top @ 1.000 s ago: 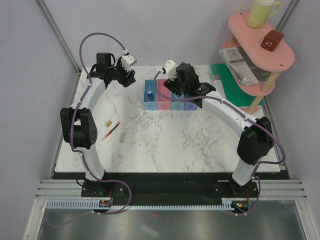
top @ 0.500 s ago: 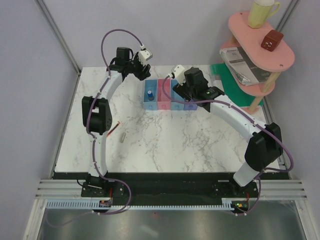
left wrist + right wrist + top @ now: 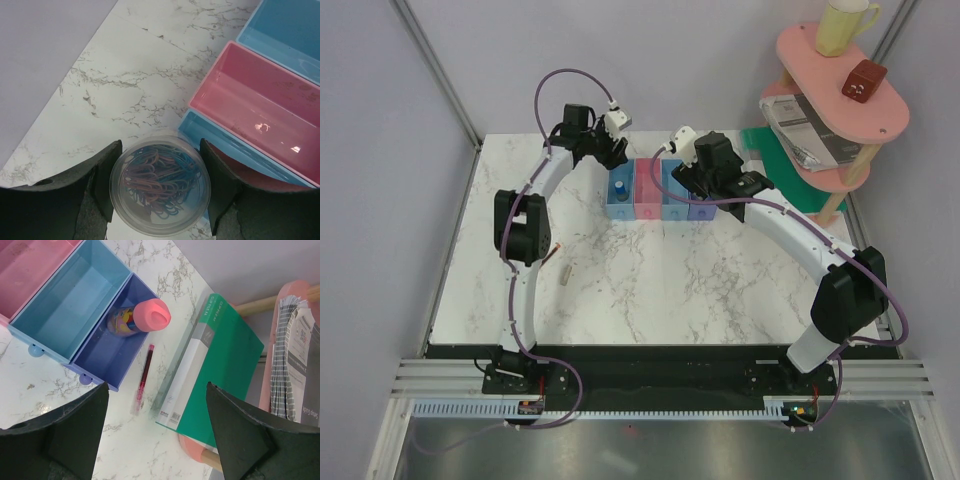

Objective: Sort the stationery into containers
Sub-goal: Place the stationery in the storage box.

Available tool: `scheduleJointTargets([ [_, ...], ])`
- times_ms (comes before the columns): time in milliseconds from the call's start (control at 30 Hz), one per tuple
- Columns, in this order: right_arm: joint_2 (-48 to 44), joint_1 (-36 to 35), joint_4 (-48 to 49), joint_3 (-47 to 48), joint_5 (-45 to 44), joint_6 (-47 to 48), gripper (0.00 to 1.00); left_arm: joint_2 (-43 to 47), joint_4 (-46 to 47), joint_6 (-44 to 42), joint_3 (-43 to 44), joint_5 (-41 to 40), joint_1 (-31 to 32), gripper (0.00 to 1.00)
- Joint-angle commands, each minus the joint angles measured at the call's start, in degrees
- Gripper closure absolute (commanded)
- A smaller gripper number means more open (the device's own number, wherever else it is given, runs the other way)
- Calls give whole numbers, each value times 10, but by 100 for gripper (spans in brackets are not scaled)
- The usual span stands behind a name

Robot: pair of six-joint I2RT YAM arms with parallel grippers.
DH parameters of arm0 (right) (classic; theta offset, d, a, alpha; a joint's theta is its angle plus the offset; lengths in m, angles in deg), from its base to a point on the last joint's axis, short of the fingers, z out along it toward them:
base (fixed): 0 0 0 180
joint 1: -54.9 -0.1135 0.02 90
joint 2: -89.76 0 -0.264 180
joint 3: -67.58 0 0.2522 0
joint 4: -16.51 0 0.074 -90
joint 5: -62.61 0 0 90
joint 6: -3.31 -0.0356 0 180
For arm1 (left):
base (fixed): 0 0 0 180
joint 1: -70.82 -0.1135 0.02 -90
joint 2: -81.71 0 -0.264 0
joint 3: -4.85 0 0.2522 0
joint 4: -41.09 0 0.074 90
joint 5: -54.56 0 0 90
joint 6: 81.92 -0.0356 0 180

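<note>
Clamping the clear tub of paper clips [image 3: 160,187] in my left jaws, right jaws spread and empty, blue bin [image 3: 200,126] at its two o'clock: releasing now could catch the rim, spilling clips.

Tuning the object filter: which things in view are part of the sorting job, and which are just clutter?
Job: tub of paper clips, held in the left gripper; row of four bins; pink-capped tube; red pen; grey stick; blue cylinder.
Lying about: green folder; newspaper; yellow mug.
</note>
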Motion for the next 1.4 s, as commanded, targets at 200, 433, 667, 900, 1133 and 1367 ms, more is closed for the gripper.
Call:
scheduleJointTargets([
  [200, -4, 0, 7, 15, -8, -1, 14, 10, 29, 16, -1, 14, 22, 98],
  [433, -5, 1, 8, 17, -5, 0, 14, 29, 28, 13, -40, 13, 28, 98],
  [667, -6, 1, 7, 17, -3, -2, 14, 36, 30, 1, -71, 7, 28, 98],
  [900, -1, 1, 5, 22, -2, -5, 14, 41, 29, -13, -81, 2, 28, 98],
  [1133, 2, 0, 3, 30, 2, -4, 14, 31, 32, -20, -77, -7, 29, 81],
  [1367, 6, 1, 1, 32, 2, -5, 13, 15, 35, -22, -55, -19, 31, 60],
])
